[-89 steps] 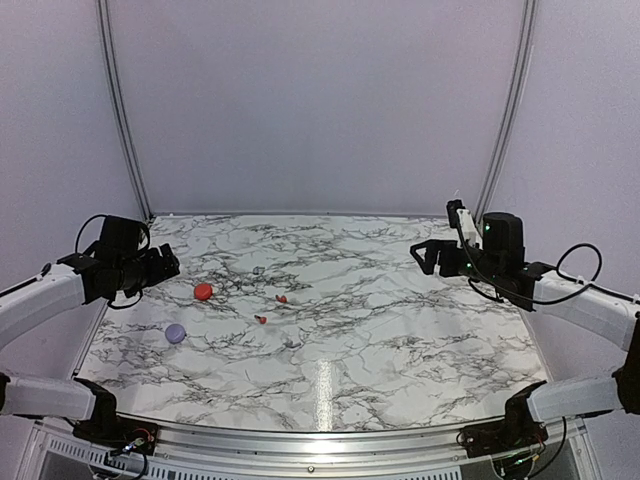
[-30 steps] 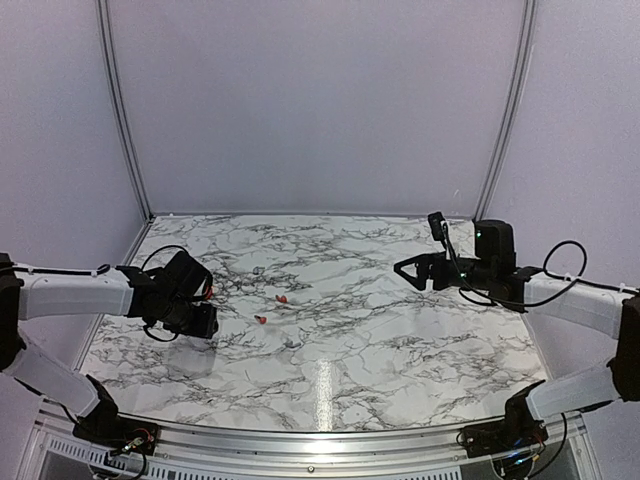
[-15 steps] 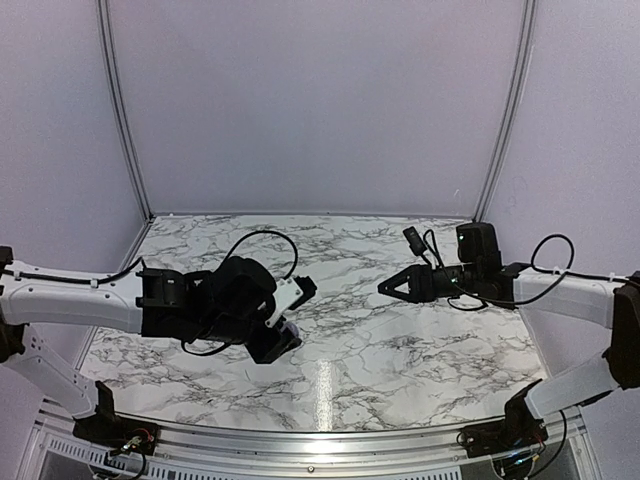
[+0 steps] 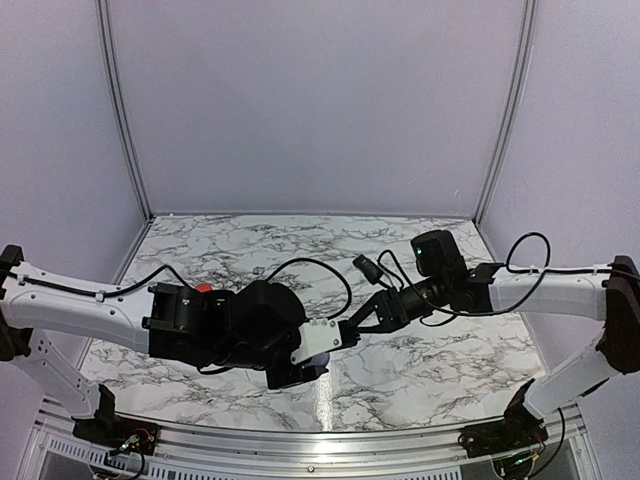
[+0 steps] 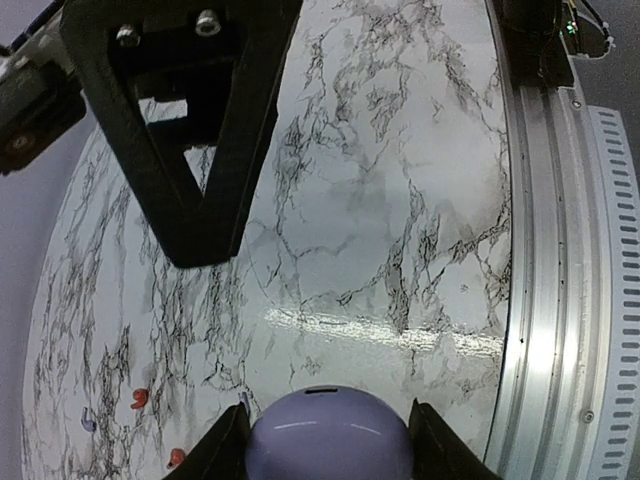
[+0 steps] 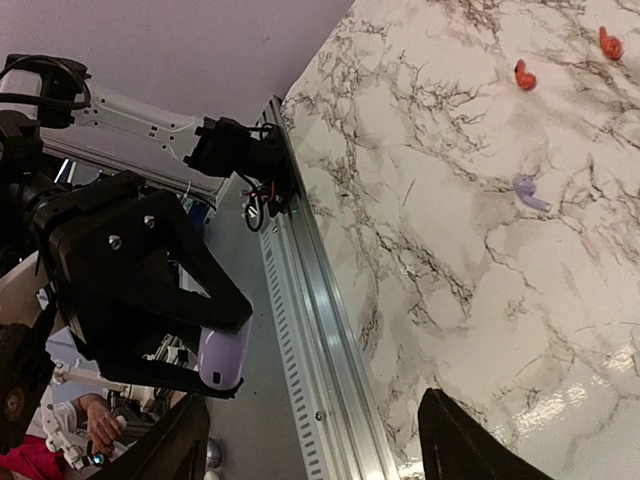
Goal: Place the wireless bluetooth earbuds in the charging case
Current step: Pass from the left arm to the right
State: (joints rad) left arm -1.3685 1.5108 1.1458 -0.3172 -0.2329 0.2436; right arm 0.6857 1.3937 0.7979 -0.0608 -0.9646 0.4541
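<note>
The first red earbud (image 6: 524,75) and the second red earbud (image 6: 610,43) lie on the marble table (image 5: 380,200). They are close to each other but do not touch. Both are well apart from the purple case (image 6: 222,360). Nothing holds them. They are not inside any case.

A little purple earbud (image 6: 527,190) lies on the table near the two red ones. It is also well apart from the purple case.

The purple case is round and smooth. It is up in the air, off the table. The left gripper (image 5: 328,445) is clamped on it, with one black finger (image 5: 225,452) on each side.

The right gripper (image 6: 320,445) is near the purple case and points toward it. Its two fingers stand wide apart, and there is nothing between them. It does not touch the purple case.

A round red case (image 4: 203,288) sits on the table. Only a bit of it peeks out from behind the left arm (image 4: 90,305). It is well apart from the purple case, on the far side of that arm. I cannot tell if its lid is up or down.
</note>
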